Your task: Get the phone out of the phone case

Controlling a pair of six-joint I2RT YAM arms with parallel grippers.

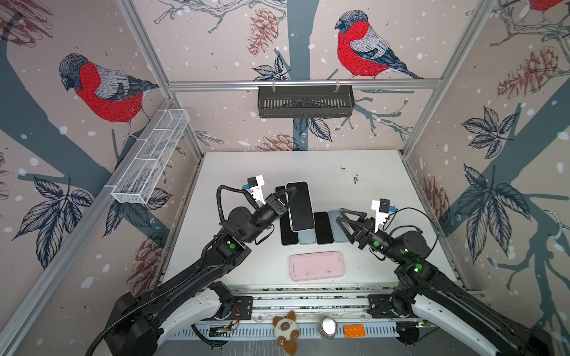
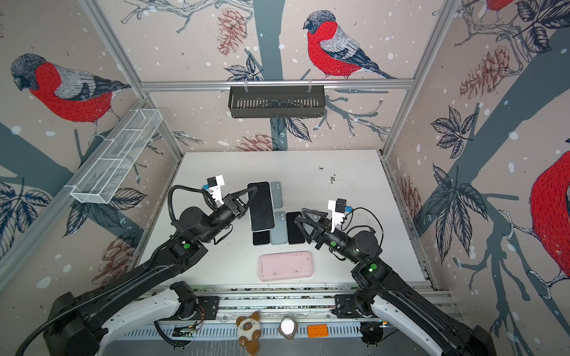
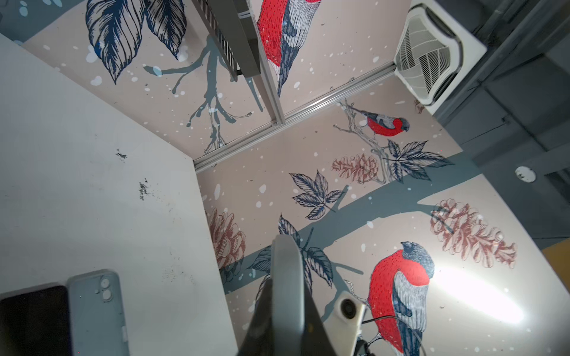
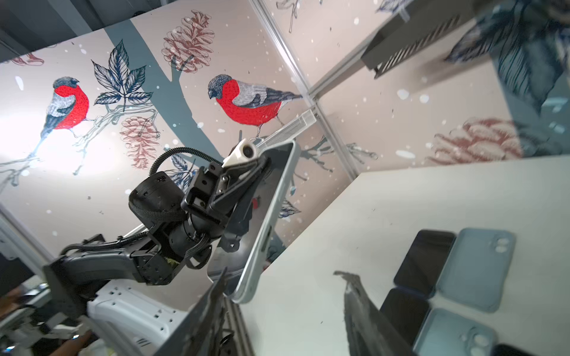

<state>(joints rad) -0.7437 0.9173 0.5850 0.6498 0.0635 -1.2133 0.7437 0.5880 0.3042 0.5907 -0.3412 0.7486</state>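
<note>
My left gripper [image 1: 291,192] [image 2: 253,193] is shut on a phone [image 1: 300,206] [image 2: 261,206] with a dark screen and a pale edge. It holds the phone lifted and tilted above the middle of the table. In the left wrist view the phone's grey edge [image 3: 287,277] stands between the fingers. The right wrist view shows the phone [image 4: 271,215] held up above the table. A pink phone case [image 1: 317,265] [image 2: 286,265] lies flat near the front edge with nothing in it. My right gripper [image 1: 339,215] [image 2: 299,215] [image 4: 283,286] is open and holds nothing, to the right of the phone.
Black phones [image 1: 323,228] and blue-grey cases [image 1: 307,239] [image 4: 476,262] lie in a row under and beside the held phone. A black basket [image 1: 305,103] hangs on the back rail and a white mesh basket [image 1: 148,160] on the left wall. A plush toy [image 1: 285,334] and an orange brick [image 1: 354,331] sit on the front rail.
</note>
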